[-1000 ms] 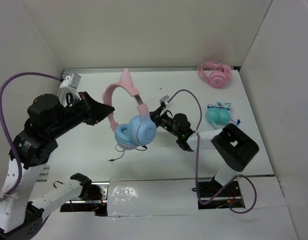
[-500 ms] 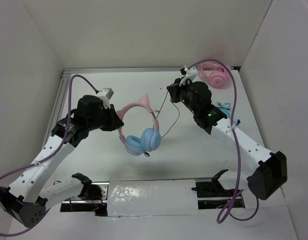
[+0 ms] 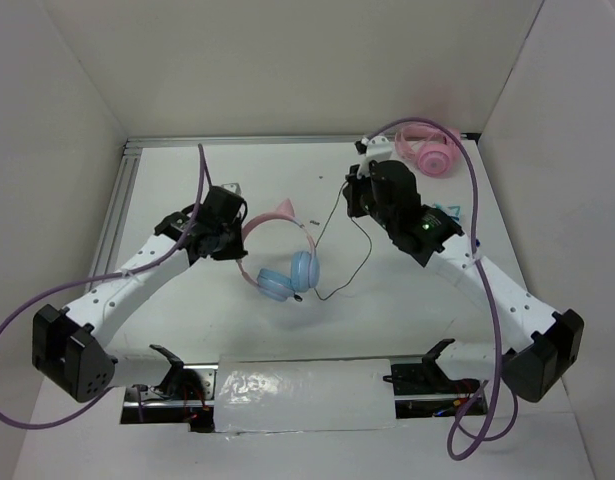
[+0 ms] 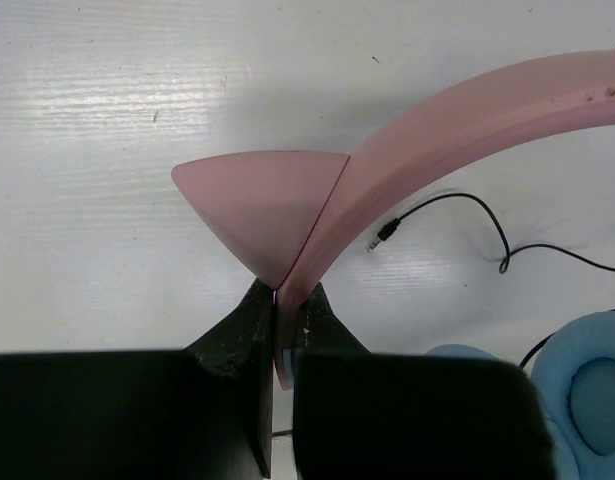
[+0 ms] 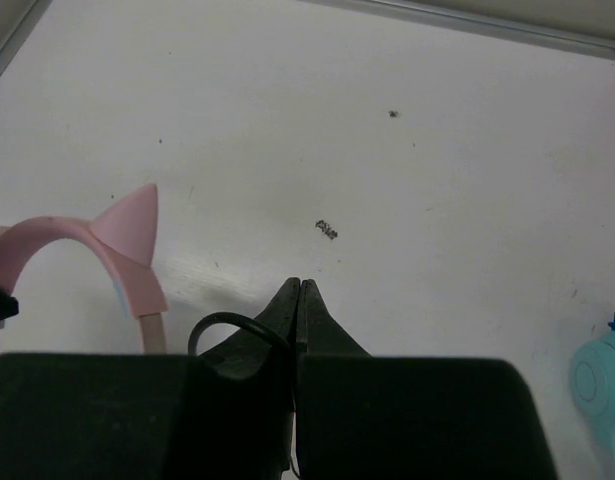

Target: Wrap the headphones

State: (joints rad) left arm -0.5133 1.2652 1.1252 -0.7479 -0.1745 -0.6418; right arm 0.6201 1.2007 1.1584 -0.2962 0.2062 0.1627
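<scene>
Seeing headphones [image 3: 287, 262] at middle of bench [image 3: 187, 175], between our arms: pink headband with cat ears, light blue round ear cups, thin black cable [image 4: 504, 245] trailing off right. Our left claw [image 4: 280, 300] clamps headband just beside one ear. Our right claw [image 5: 297, 292] pinched tight on cable loop.

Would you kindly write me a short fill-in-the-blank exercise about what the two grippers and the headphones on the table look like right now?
1. The left gripper is shut on the ____ headband of the headphones.
2. The right gripper pinches the thin ____ cable.
3. The ear cups are light ____.
4. The all-pink headphones lie in the far ____ corner of the table.

Missing words: pink; black; blue; right.
</scene>
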